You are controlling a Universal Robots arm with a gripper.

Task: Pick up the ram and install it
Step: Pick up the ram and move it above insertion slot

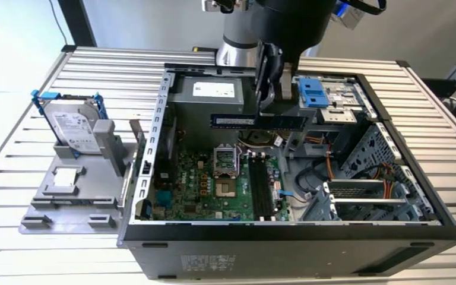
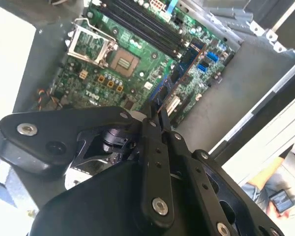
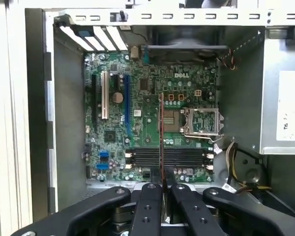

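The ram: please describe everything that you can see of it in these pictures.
The ram is a long, thin, flat, dark stick with a pale label on one face. The gripper is shut on its middle, so both ends stick out. It hangs level, on edge, above the motherboard inside the open case, and only the gripper touches it. In the first wrist view it appears edge-on, crosswise to the long black slots.

The case [image 1: 291, 243] lies open on the table [image 1: 46, 264], with the motherboard [image 1: 200, 193] flat in it. The ram [image 1: 236, 121] hangs level over the motherboard's far end, pinched in the gripper [image 1: 272, 114]. The slots [image 1: 261, 193] lie just to the exterior view's right of the socket [image 1: 225, 172]. At the exterior view's left of the case, the drive [image 1: 76, 127] stands on a stand [image 1: 62, 205]
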